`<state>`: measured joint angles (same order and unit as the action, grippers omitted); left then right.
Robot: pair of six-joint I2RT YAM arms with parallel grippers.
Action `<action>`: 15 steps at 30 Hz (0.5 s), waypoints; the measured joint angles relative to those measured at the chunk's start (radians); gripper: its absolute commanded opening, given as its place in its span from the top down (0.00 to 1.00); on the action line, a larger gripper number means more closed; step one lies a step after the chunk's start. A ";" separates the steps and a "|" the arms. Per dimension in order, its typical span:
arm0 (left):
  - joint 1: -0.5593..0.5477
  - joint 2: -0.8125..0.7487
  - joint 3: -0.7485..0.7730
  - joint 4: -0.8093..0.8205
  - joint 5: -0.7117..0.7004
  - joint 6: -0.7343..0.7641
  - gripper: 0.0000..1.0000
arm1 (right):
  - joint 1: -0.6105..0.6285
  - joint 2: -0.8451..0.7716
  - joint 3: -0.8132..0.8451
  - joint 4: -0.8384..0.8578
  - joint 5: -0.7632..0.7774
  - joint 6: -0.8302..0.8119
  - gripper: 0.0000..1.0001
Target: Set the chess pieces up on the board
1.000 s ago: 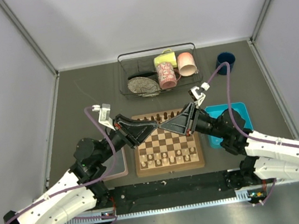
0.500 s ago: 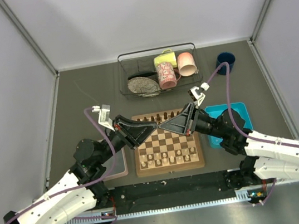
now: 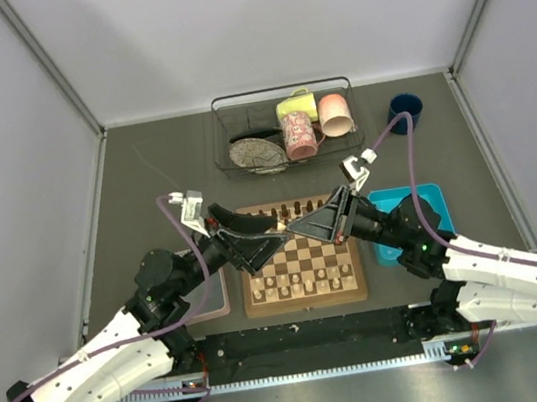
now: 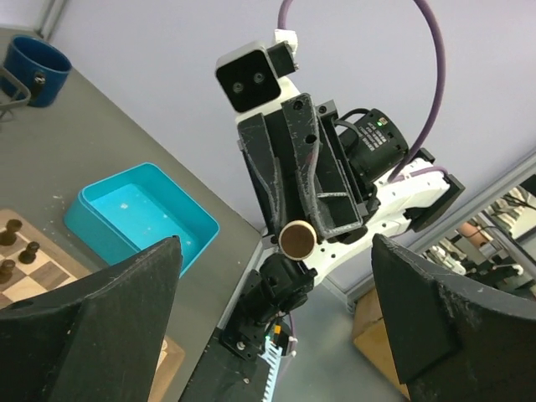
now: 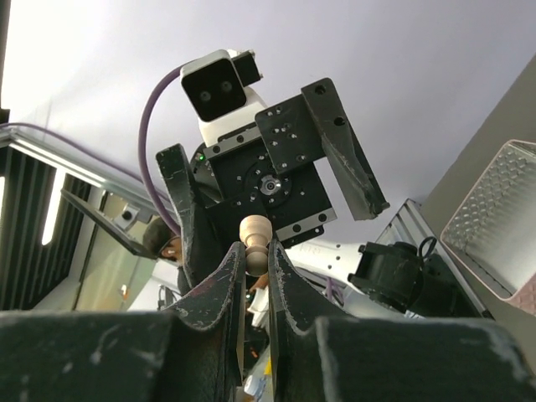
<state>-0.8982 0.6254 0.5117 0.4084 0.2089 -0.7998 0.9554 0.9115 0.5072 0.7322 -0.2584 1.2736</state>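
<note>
The board [image 3: 302,257] lies between my two arms, with dark chess pieces [image 3: 301,203] along its far edge and pale ones [image 3: 305,278] in the near rows. Above its far left part, my right gripper [image 3: 290,226] is shut on a pale chess piece [image 3: 281,227]. The right wrist view shows this piece [image 5: 255,234] pinched at its neck by the right gripper [image 5: 255,251]. My left gripper [image 3: 272,235] stands wide open around it, touching nothing. In the left wrist view the piece's round base [image 4: 296,239] shows between the spread left gripper [image 4: 275,251] fingers [image 4: 84,335].
A wire basket [image 3: 226,116] with mugs and a plate stands at the back. A blue mug [image 3: 404,110] sits back right. A blue tray [image 3: 425,196] lies right of the board, and a clear pinkish tray [image 3: 214,298] lies left of it under my left arm.
My left gripper has opened wide and let go of the pale piece. The right gripper closed on that piece and keeps holding it. Both arms stay above the board's far left part.
</note>
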 measured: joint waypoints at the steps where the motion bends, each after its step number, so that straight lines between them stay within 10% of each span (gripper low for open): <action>1: 0.000 -0.008 0.000 -0.014 -0.002 0.003 0.02 | 0.000 -0.007 0.002 -0.016 0.002 -0.004 1.00; 6: 0.000 -0.081 0.020 -0.164 -0.055 0.060 0.01 | -0.034 -0.095 0.046 -0.214 0.006 -0.046 1.00; 15: 0.095 -0.076 0.288 -0.661 -0.245 0.256 0.01 | -0.110 -0.151 0.530 -1.082 0.285 -0.356 1.00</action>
<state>-0.8028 0.5491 0.7998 -0.2531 -0.0357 -0.5438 0.8455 0.7601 1.0374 -0.3496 0.0261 0.9173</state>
